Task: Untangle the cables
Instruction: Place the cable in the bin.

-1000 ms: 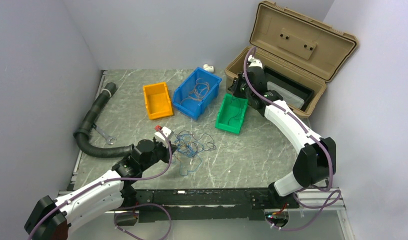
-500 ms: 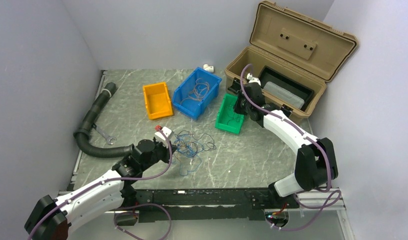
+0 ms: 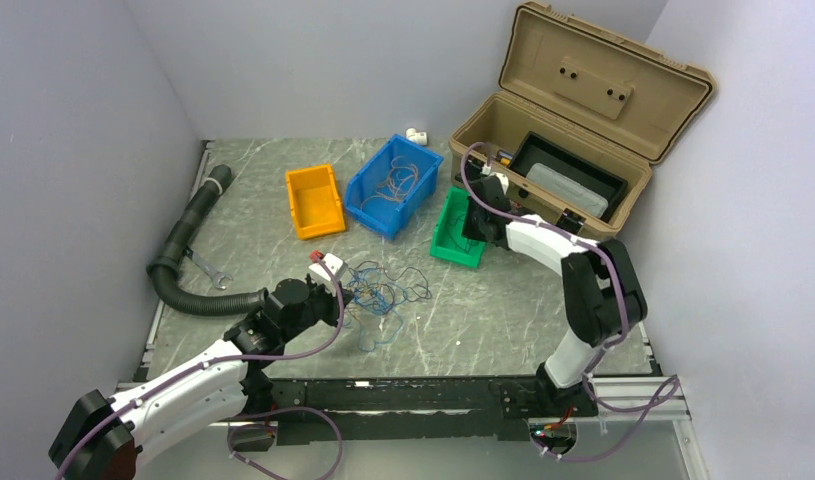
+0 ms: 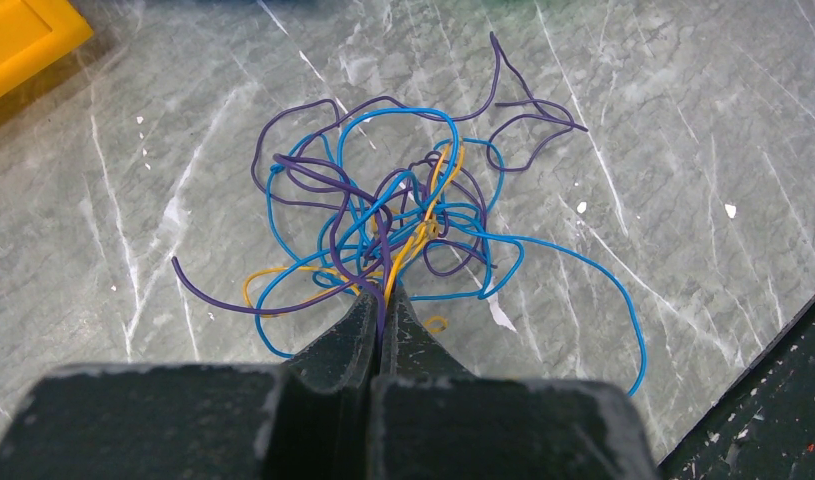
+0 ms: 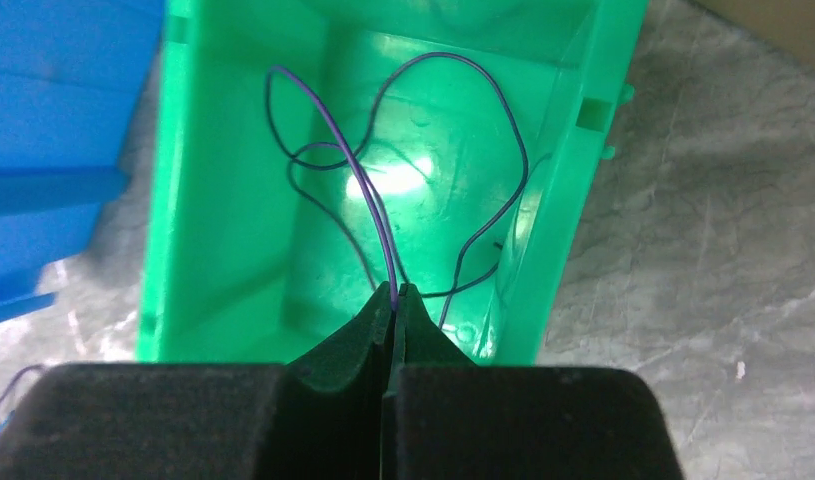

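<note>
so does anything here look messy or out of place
The blue, purple and yellow cables sit knotted on the table, pinched by the left fingers. A wrench lies loose beside the black hose; nothing looks spilled or damaged.

Left arm [image 3: 183, 385] lay low, reaching forward-right; left gripper [image 4: 381, 300] had its jaws pressed flat together. Right arm [image 3: 543, 238] was folded hard at the elbow, reaching forward-left; right gripper [image 5: 394, 292] was clamped tight too.
</note>
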Robot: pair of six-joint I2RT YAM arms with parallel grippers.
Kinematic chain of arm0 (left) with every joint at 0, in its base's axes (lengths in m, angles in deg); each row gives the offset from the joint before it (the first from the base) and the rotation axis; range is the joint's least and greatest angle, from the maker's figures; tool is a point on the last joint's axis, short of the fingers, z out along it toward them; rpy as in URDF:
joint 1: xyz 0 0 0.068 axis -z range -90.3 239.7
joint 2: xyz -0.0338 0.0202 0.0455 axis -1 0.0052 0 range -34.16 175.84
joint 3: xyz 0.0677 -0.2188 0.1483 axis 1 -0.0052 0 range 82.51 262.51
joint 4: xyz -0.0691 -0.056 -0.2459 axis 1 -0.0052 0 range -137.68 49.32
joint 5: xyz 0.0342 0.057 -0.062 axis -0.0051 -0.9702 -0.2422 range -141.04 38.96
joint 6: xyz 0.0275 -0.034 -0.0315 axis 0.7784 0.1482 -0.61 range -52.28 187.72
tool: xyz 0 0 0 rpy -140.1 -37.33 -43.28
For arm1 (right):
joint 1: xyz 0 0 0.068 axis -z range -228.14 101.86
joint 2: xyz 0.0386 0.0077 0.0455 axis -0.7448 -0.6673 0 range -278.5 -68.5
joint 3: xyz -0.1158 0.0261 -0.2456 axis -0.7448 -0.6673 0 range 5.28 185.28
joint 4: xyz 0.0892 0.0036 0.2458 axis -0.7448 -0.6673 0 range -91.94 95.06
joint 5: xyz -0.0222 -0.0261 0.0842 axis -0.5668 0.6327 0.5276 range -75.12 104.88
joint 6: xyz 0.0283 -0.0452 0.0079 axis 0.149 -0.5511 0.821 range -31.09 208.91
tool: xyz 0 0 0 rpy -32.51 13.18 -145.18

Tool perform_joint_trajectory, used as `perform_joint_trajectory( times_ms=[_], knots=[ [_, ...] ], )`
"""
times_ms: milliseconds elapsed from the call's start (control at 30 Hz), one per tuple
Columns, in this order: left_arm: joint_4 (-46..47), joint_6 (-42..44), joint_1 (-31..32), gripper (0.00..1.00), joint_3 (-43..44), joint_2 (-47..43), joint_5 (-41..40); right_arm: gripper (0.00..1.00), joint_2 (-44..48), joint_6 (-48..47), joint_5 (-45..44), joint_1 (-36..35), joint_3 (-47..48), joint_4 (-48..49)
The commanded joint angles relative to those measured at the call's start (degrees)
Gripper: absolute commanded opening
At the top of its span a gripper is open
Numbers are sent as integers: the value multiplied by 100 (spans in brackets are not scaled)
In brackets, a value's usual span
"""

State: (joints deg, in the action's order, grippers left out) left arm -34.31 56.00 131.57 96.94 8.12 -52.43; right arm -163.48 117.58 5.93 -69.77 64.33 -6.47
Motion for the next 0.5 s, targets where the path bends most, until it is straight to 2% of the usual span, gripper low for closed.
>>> perform_joint_trajectory(
  times_ms=[0, 333, 467],
  knots=[
    [244, 19, 26, 0, 50, -3, -42, 0, -401, -110, -264, 10, 430, 104],
    [259, 23, 32, 0, 62, 42, -54, 0, -893, -234, -381, -11, 716, -72],
    [259, 27, 32, 0, 76, 69, -52, 0, -702, -504, -906, -275, 701, -154]
  ],
)
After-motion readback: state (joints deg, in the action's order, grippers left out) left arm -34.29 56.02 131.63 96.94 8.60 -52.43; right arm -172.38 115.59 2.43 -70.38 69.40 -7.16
